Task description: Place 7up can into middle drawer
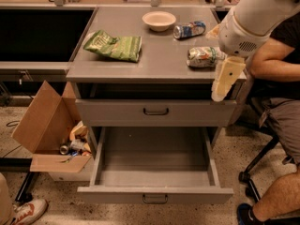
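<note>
Arm [262, 13] slants down from upper right, gripper [224, 84] hanging beside 7up can [202, 56], its state unclear.

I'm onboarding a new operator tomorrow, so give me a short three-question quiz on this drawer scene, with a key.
1. True or false: the middle drawer is pulled open and has nothing in it.
2. Where is the 7up can? A) inside the middle drawer; B) lying on its side on the cabinet top, near the right edge; C) on the floor.
3. Fill in: the gripper hangs in front of the cabinet's front ___ corner, higher than the 7up can.

Key: 1 true; 2 B; 3 right.
</note>
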### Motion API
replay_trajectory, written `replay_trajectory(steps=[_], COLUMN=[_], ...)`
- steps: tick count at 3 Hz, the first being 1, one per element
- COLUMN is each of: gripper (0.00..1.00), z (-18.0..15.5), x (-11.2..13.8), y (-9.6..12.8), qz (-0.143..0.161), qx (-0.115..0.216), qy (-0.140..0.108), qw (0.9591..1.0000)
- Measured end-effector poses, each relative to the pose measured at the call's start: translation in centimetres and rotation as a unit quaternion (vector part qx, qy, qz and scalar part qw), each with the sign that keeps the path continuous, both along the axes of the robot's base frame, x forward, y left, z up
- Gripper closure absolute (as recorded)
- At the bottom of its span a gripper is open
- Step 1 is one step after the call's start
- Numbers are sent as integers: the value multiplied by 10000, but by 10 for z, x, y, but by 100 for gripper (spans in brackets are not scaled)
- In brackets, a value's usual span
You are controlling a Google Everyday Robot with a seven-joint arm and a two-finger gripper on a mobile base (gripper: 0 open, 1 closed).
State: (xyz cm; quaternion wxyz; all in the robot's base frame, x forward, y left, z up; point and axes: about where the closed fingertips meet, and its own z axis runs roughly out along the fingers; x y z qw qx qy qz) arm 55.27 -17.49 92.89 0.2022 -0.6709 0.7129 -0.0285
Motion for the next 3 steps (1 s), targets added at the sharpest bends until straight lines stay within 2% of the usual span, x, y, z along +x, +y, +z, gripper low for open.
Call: replay_trajectory(steps=[1,3], gripper=[0,0], z=[-8,-28], x=[15,82], y=[-11,-32], qz=[-199,-605], qx=[17,71], qy=[-69,-159], qw=[9998,9980])
